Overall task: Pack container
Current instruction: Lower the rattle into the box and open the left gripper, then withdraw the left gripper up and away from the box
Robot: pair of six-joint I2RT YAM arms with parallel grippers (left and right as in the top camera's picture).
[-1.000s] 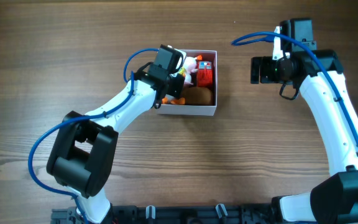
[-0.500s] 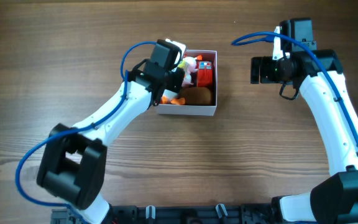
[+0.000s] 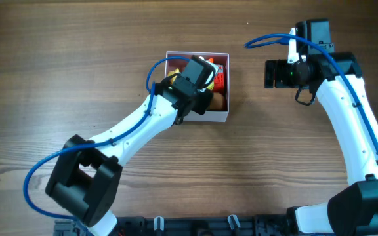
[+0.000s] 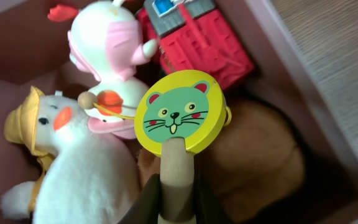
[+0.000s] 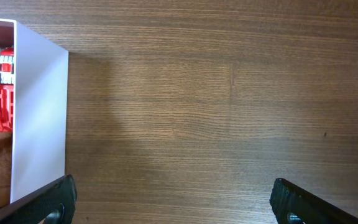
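Yellow cat-face rattle [image 4: 173, 118], handle pinched by left gripper [image 4: 176, 208], hangs over container [image 3: 222, 117] crowded with white duck plush [image 4: 73, 162], red toy [image 4: 197, 43], brown plush [image 4: 260, 155]; right gripper [image 5: 173, 199] spread.

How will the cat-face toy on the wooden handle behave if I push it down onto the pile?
Probably stiff: the cat-face toy looks like a hard disc on a solid wooden handle, so it should not bend in the left pincer. Top-heavy, it may tip over if released. The soft brown plush beneath should give.
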